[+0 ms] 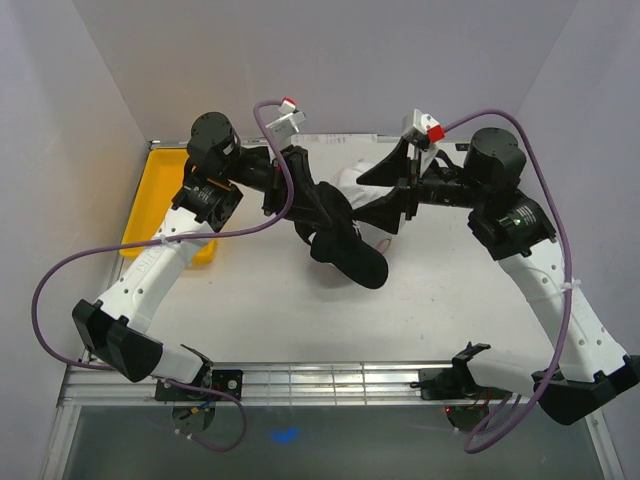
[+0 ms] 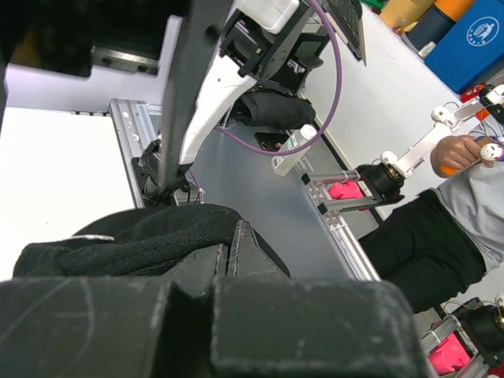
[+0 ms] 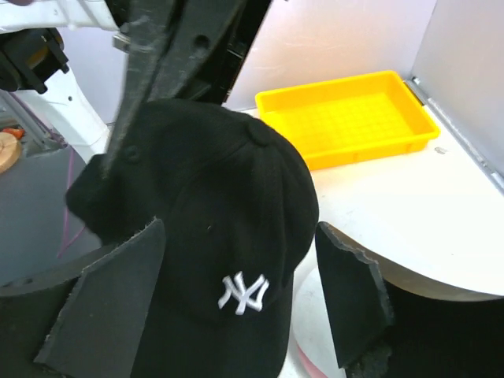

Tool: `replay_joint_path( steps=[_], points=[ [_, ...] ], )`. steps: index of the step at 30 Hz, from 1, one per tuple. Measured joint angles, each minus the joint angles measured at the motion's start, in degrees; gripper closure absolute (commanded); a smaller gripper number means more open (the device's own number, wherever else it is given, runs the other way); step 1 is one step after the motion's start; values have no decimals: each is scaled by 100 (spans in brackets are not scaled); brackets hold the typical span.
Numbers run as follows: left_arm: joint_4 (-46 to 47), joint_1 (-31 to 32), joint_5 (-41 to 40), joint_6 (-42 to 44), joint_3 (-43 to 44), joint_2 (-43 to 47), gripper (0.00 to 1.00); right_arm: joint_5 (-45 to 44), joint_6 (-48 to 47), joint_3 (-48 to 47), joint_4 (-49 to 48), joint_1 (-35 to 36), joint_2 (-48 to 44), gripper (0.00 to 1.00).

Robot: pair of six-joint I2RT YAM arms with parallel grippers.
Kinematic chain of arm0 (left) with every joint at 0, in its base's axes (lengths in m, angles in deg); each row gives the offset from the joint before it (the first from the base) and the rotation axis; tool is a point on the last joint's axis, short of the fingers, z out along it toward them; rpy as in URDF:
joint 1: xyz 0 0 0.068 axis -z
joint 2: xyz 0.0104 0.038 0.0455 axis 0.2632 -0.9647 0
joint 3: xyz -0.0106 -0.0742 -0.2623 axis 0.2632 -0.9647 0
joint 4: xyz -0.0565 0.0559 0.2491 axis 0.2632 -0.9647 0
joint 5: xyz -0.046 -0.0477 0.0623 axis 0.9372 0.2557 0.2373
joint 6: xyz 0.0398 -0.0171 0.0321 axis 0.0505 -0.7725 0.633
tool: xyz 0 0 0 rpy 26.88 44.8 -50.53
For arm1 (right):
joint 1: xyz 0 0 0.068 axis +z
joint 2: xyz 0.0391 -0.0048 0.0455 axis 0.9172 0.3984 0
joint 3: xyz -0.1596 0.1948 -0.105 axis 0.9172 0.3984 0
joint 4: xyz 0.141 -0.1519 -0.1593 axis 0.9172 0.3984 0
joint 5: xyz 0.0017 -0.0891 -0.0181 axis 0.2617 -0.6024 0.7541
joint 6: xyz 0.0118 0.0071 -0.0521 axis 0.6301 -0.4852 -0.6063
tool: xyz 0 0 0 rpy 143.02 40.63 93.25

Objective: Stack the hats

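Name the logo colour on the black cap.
White; the logo on the black cap shows best in the right wrist view.

Item 1, black cap (image 3: pixel 228 205): white NY logo in front, crown button, curved brim. I see it pinched at the rear by the left tool (image 1: pixel 326 210), right of the yellow tray (image 1: pixel 165 195).
Item 2, white cap (image 1: pixel 350 180): also right of the tray, mostly hidden.
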Motion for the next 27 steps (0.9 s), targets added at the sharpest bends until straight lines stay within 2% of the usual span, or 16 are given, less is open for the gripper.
replay_joint_path(
  steps=[9, 16, 27],
  points=[
    [0, -52, 22, -28, 0, -2, 100, 544, -11, 199, -46, -186, -376, 7],
    [7, -52, 26, -59, 76, -85, 100, 737, -2, 278, -57, -162, -170, 7],
    [160, -52, 44, -175, 280, -404, 100, 487, -308, -122, 195, 238, 280, 8]
  ],
)
